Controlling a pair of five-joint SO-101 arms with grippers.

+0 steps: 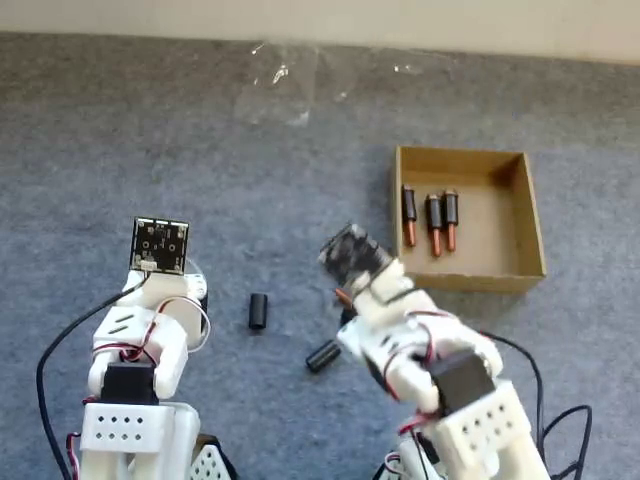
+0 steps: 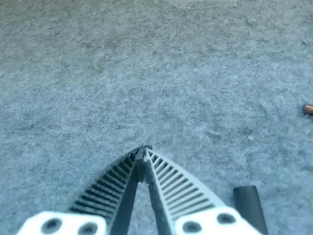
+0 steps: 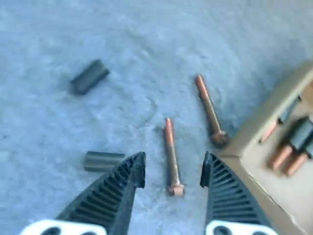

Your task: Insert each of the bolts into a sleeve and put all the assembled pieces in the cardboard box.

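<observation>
The right gripper (image 3: 174, 164) has its fingers released, straddling a copper-coloured bolt (image 3: 171, 152) lying on the grey felt bench (image 3: 146, 39) left of the open brown cardboard box (image 3: 266, 117). Closing off-centre may roll the bolt or nudge the short black cylindrical sleeve (image 3: 102, 160) beside one finger. The left gripper (image 2: 144, 149) is clenched on nothing, and no legible writing is present.

Left gripper (image 2: 143, 149) fingers together over carpet (image 2: 146, 73); 1 sleeve (image 2: 248, 205) beside; bolt (image 2: 308, 108) farther off.

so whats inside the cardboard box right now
Three assembled pieces lie side by side on the floor of the cardboard box, each a copper bolt through a black sleeve. Each sleeve hides the stretch of bolt inside it.
</observation>
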